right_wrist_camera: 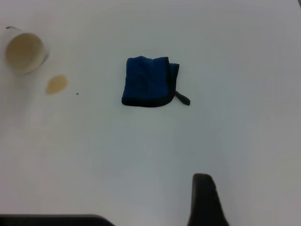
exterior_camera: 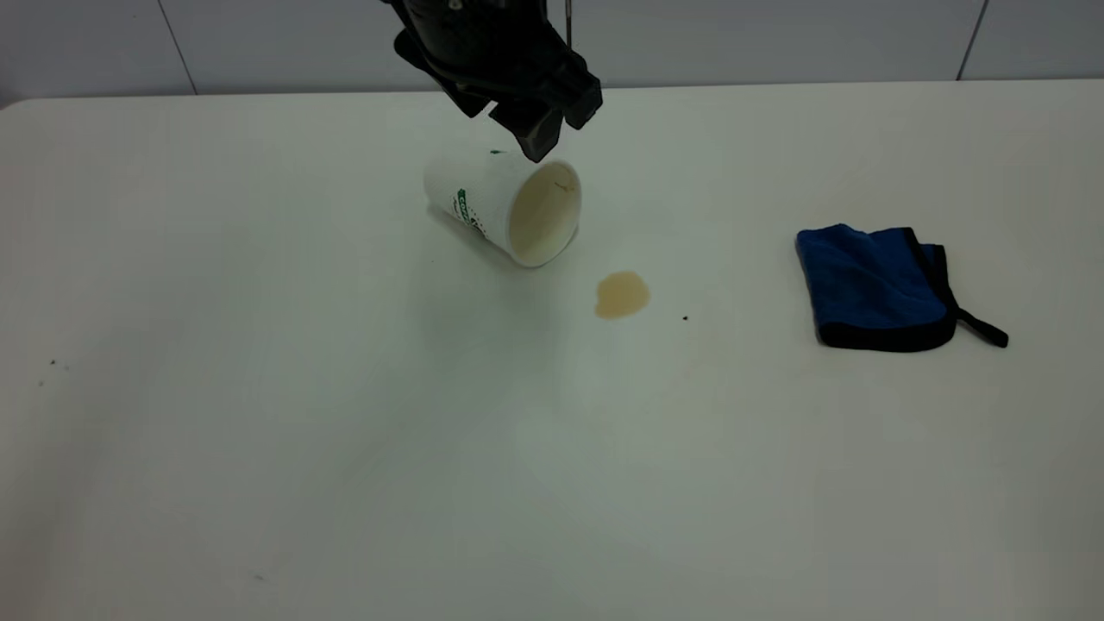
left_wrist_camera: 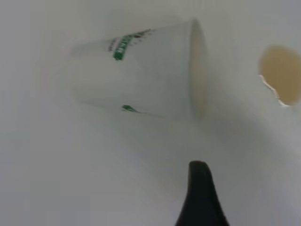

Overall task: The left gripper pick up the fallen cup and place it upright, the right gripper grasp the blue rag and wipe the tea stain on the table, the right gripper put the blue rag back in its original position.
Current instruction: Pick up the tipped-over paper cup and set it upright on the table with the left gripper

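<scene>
The white paper cup [exterior_camera: 509, 207] with a green logo lies on its side on the table [exterior_camera: 259, 448], its stained mouth facing the tea stain [exterior_camera: 621, 295]. My left gripper [exterior_camera: 559, 125] hangs open well above the cup and does not hold it. In the left wrist view the cup [left_wrist_camera: 141, 70] and the stain [left_wrist_camera: 282, 73] show beyond one black finger [left_wrist_camera: 201, 197]. The blue rag [exterior_camera: 875, 289] lies folded at the right. My right gripper is out of the exterior view. Its wrist view shows one finger [right_wrist_camera: 204, 200], open and empty, well back from the rag [right_wrist_camera: 148, 81], the cup [right_wrist_camera: 24, 51] and the stain [right_wrist_camera: 56, 84].
A tiny black speck [exterior_camera: 685, 317] lies just right of the stain. The rag's black loop tail [exterior_camera: 983, 328] points right. A few small dark specks [exterior_camera: 52, 364] sit near the table's left edge. A wall runs behind the table's far edge.
</scene>
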Available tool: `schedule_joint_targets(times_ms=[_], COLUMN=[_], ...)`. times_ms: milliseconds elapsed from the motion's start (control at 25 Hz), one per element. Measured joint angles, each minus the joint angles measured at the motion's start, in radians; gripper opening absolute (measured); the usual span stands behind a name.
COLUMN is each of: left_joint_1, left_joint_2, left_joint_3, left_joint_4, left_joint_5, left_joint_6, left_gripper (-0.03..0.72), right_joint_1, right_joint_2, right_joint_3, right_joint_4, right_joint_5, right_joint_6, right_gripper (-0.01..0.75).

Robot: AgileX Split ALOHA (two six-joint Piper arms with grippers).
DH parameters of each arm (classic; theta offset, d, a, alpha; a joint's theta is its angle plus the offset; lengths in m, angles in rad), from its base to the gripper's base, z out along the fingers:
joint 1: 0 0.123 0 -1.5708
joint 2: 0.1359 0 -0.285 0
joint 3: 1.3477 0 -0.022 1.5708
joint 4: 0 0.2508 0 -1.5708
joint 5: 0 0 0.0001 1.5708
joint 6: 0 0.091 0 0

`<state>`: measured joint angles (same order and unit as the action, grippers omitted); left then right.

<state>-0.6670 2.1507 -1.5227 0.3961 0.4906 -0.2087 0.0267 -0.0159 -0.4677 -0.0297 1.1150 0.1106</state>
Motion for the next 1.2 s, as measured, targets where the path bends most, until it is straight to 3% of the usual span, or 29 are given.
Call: schedule_joint_targets(times_ms=[240, 640, 1200], left_joint_1=[-0.033, -0.036, -0.036], left_joint_2=[0.149, 0.286, 0.37], left_joint_3=[-0.141, -0.181, -0.191], left_joint_4=[0.308, 0.488, 0.748], left_joint_5=[0.038, 0.043, -0.037], left_joint_6=[-0.249, -0.401, -0.598], left_gripper=[0.574, 0.574, 0.569], right_joint_1=[0.0, 0.0, 0.0], right_joint_2=[0.0, 0.0, 0.0], right_joint_3=[0.0, 0.0, 0.0], right_joint_4=[0.0, 0.0, 0.0], right_joint_5=[0.0, 0.0, 0.0], right_joint_6=[0.0, 0.0, 0.0], right_gripper=[0.534, 0.534, 0.534])
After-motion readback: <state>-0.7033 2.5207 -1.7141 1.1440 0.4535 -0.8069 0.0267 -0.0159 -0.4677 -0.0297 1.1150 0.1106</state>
